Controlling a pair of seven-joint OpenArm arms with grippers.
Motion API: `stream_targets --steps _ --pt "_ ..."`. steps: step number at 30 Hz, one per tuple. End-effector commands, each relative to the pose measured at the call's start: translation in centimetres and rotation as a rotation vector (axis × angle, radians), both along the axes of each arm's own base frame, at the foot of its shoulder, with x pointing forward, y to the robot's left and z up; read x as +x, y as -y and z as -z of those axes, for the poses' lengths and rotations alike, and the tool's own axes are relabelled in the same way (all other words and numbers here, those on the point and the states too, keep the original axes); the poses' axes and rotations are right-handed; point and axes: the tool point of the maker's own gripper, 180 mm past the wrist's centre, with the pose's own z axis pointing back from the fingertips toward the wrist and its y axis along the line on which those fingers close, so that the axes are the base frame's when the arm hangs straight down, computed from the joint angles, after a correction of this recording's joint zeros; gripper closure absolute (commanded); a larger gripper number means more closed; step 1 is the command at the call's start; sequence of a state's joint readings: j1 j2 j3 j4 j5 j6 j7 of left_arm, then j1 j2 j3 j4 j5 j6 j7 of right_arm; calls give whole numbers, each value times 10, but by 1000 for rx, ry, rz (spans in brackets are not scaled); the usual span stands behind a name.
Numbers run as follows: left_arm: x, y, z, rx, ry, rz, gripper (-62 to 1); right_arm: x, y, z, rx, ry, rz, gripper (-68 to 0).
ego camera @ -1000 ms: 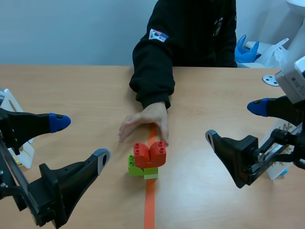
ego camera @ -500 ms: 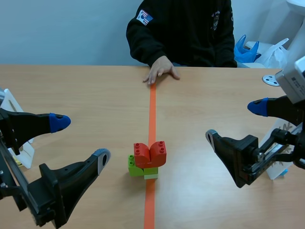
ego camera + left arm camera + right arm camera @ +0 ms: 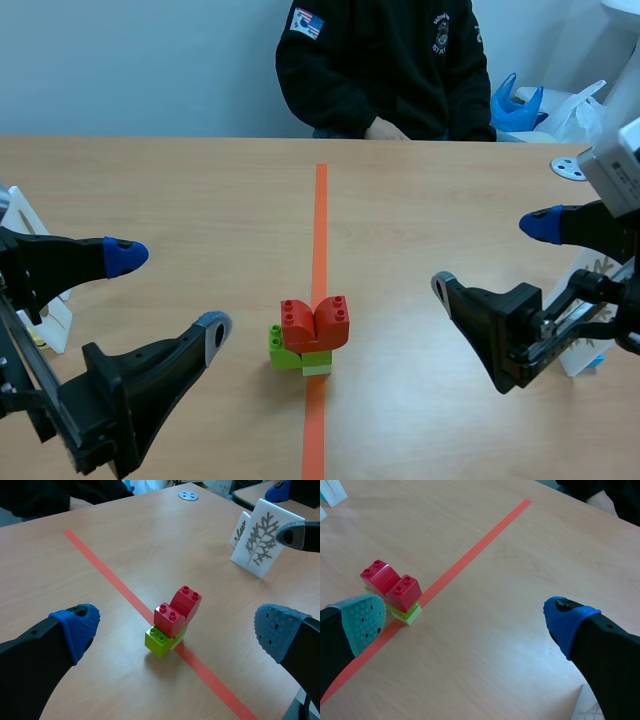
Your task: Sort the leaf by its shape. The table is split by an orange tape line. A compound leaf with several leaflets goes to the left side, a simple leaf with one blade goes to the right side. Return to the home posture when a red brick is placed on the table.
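A small stack of two red bricks (image 3: 316, 322) on green bricks (image 3: 285, 352) stands on the orange tape line (image 3: 319, 230) in the middle of the table. My left gripper (image 3: 168, 292) is open, low at the near left, with nothing between its fingers. My right gripper (image 3: 491, 255) is open at the right, also holding nothing. From the left wrist the stack (image 3: 172, 617) lies ahead between the open fingers. From the right wrist the stack (image 3: 392, 587) sits just ahead of one fingertip. A white card with a compound leaf (image 3: 262, 545) stands on the right side, another card (image 3: 240, 529) behind it.
A person in a black top (image 3: 390, 60) sits across the table, a hand (image 3: 385, 128) at the far edge. White card stands are at the left (image 3: 30, 235) and behind my right gripper (image 3: 588, 352). A white disc (image 3: 568, 168) lies far right.
The person's hand has drawn back from beside the brick stack to the table's far edge. The stack stays on the tape line. Both arms have kept still.
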State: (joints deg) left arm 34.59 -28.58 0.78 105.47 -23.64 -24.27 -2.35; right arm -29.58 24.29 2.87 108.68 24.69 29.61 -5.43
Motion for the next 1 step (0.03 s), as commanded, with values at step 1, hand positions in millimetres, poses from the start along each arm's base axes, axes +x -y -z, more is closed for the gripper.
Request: stream_targets --steps 1 --pt "1 2 -6 -26 16 0 -623 2 1 -6 11 21 4 -679"
